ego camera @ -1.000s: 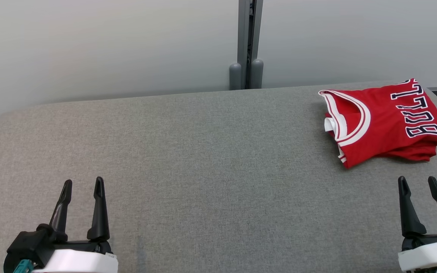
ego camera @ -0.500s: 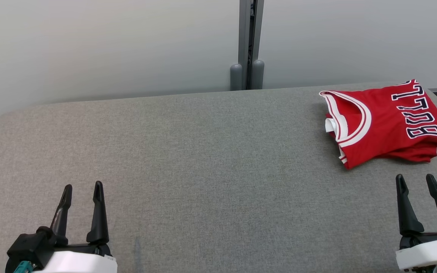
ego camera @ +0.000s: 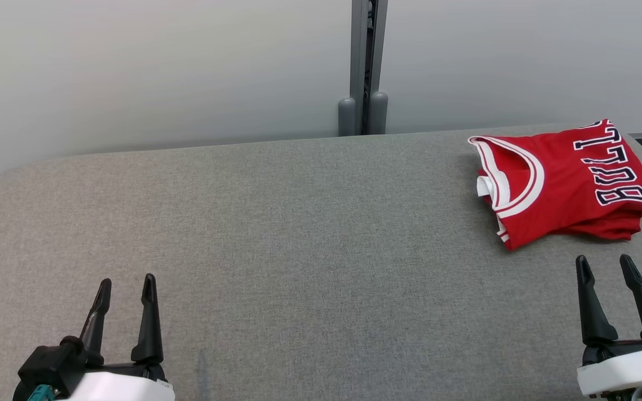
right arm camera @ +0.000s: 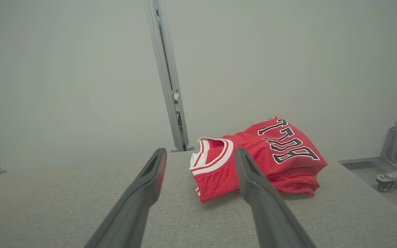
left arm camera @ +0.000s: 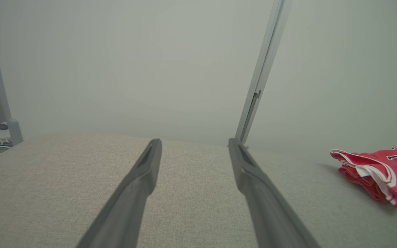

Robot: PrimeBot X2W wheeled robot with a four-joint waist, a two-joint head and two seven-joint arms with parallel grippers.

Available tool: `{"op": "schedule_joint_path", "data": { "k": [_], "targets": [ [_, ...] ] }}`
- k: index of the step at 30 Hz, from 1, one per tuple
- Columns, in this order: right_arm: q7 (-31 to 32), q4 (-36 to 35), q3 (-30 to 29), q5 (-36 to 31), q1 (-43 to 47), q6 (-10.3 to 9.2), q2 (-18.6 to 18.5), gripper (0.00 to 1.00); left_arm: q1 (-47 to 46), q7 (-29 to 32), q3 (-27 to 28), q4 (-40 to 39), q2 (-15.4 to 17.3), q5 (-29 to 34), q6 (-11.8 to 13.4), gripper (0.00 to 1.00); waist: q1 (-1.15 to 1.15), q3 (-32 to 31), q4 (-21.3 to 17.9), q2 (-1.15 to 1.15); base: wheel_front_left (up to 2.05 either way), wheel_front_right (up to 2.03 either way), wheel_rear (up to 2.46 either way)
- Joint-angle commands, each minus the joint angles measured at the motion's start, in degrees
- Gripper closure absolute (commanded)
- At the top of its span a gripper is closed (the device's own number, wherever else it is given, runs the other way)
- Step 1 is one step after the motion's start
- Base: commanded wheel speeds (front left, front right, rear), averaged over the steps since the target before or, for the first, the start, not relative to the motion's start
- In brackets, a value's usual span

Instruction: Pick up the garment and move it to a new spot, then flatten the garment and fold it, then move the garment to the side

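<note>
Standing wide apart, the two dark fingers of the left gripper [ego camera: 126,280] hold nothing, poised over the bare near-left part of the grey padded surface [ego camera: 298,223]. The right gripper [ego camera: 603,259] at the near right is just as widely spread and empty. The folded red jersey [ego camera: 563,181], white-trimmed with dark lettering, lies at the far right, near the right fingertips but apart from them, and well apart from the left gripper.
</note>
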Motion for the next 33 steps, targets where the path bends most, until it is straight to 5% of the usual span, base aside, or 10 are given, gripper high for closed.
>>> {"op": "schedule_joint_path", "data": {
  "k": [1,27,28,33],
  "targets": [
    [-0.1,-0.2,0.1,0.2,-0.1,0.02,-0.4,0.00,-0.7,-0.2,0.1,0.2,0.1,0.4,-0.2,0.00,0.00,0.0,0.0,0.00,0.00,0.00,0.00],
    [-0.1,-0.2,1.9,1.1,-0.8,0.02,-0.8,0.00,-1.6,-0.2,0.4,2.0,0.1,-0.2,0.1,0.00,0.00,-0.2,0.0,0.00,0.00,0.00,0.00],
    [0.0,0.2,1.8,0.9,-0.1,0.00,-0.3,1.00,-0.7,0.0,0.1,2.2,0.0,-0.2,0.0,1.00,0.00,-0.2,0.0,0.00,0.00,0.00,0.00],
    [0.2,2.3,2.3,1.8,1.3,0.00,1.2,1.00,0.8,0.8,0.2,4.7,-0.6,-1.1,0.0,1.00,0.00,-0.2,0.0,0.00,0.00,0.00,0.00]
  ]
}}
